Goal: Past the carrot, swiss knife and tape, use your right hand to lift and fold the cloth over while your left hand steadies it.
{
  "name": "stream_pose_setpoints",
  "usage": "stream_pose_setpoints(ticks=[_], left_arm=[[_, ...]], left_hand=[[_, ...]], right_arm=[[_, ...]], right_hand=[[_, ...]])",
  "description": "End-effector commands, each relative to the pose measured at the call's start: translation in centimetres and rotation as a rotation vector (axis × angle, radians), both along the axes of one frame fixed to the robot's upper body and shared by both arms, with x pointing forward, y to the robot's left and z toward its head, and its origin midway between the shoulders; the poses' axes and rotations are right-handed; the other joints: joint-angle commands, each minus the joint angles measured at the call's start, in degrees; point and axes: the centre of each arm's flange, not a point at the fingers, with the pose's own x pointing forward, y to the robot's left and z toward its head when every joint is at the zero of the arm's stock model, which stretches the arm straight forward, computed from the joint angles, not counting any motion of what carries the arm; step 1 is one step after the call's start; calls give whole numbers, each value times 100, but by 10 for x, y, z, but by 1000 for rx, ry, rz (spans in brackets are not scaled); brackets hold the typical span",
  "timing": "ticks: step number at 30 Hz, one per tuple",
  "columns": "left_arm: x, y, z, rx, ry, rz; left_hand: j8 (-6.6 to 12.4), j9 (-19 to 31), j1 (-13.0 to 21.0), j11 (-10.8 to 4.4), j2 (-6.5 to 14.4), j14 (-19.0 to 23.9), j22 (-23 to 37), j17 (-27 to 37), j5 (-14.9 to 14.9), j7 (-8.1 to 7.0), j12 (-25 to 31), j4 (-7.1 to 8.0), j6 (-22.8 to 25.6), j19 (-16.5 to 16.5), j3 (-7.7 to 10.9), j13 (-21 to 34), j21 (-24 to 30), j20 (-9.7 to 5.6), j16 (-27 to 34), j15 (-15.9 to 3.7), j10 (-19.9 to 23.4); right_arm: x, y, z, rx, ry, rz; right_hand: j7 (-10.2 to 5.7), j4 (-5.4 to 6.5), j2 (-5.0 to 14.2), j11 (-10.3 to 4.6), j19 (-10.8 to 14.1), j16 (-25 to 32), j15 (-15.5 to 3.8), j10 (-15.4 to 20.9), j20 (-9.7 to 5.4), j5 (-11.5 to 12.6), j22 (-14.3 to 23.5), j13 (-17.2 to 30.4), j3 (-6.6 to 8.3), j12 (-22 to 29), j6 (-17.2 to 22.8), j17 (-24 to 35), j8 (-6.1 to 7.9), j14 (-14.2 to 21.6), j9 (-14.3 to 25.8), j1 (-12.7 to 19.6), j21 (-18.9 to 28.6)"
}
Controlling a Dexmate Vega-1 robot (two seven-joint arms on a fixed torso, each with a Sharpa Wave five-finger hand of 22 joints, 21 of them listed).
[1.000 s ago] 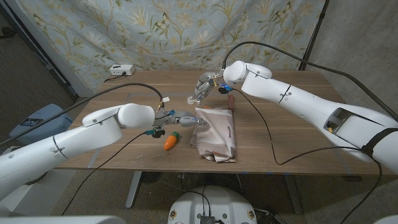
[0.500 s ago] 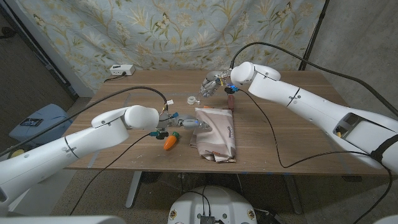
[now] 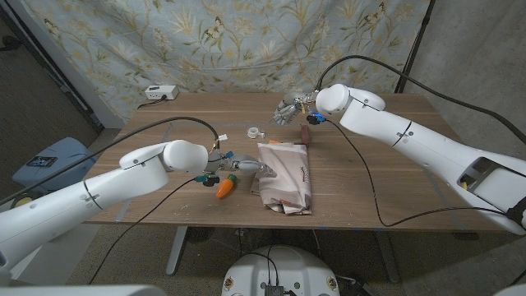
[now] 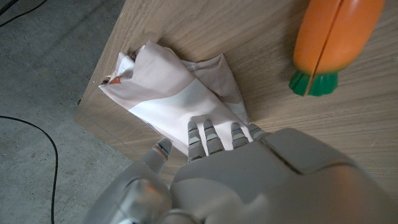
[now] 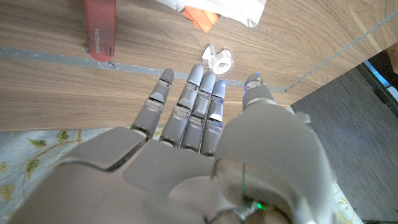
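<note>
While the left hand (image 3: pixel 245 165) pressed the cloth (image 3: pixel 284 176) at frame centre, the right hand (image 3: pixel 288 109) hovered empty, fingers spread, upper middle; best to descend and pinch the cloth's far edge cleanly.

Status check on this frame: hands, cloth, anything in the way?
Left hand resting on cloth, right hand open, clear of it. Cloth folded. Carrot, swiss knife, tape beside it, none blocking.

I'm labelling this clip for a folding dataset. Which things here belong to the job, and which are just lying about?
Job: cloth; left hand touching its edge; right hand open above the table.

Lying about: carrot, swiss knife, tape, white box at the far edge.
</note>
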Motion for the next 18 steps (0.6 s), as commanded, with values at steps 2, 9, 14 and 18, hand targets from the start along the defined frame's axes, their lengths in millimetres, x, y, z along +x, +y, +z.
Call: stream_pose_setpoints(ticks=[2, 9, 14, 18], left_arm=[[3, 3, -1, 8, 9, 4], [3, 4, 1, 14, 6, 1], [4, 4, 2, 20, 3, 0], [4, 3, 3, 23, -1, 2]], left_hand=[[-24, 19, -4, 32, -10, 37, 5, 17, -4, 27, 25, 29, -1, -409, 20, 3, -6, 44, -6, 5, 18], [-23, 20, -8, 32, -10, 47, 6, 17, -5, 30, 25, 37, 1, -409, 25, 4, -8, 46, -3, 8, 18], [-22, 20, -8, 31, -11, 45, 6, 16, -5, 30, 26, 38, 3, -407, 29, 4, -8, 41, -5, 4, 19], [-21, 20, -10, 30, -13, 42, 6, 16, -5, 33, 24, 40, 3, -408, 31, 4, -9, 41, -7, 4, 15]], right_arm=[[-16, -20, -24, -43, -106, -25], [-29, -24, -49, -108, -180, -43], [-36, -24, -61, -166, -205, -57], [-42, -23, -68, -200, -230, -60]], right_hand=[[-134, 183, 80, -107, -39, -187, 133, -147, -176, -8, 21, -206, -45, -297, -44, -156, -110, -246, -127, -334, 30], [-217, 360, 180, -157, -105, -373, 205, -267, -345, -10, 21, -451, -106, -634, -262, -340, -237, -566, -236, -714, 23], [-270, 466, 280, -200, -238, -448, 222, -353, -454, -5, 21, -556, -118, -817, -377, -424, -272, -800, -263, -916, -8], [-296, 620, 371, -228, -311, -482, 197, -383, -568, -3, 19, -630, -153, -974, -452, -499, -280, -1002, -275, -1190, -8]])
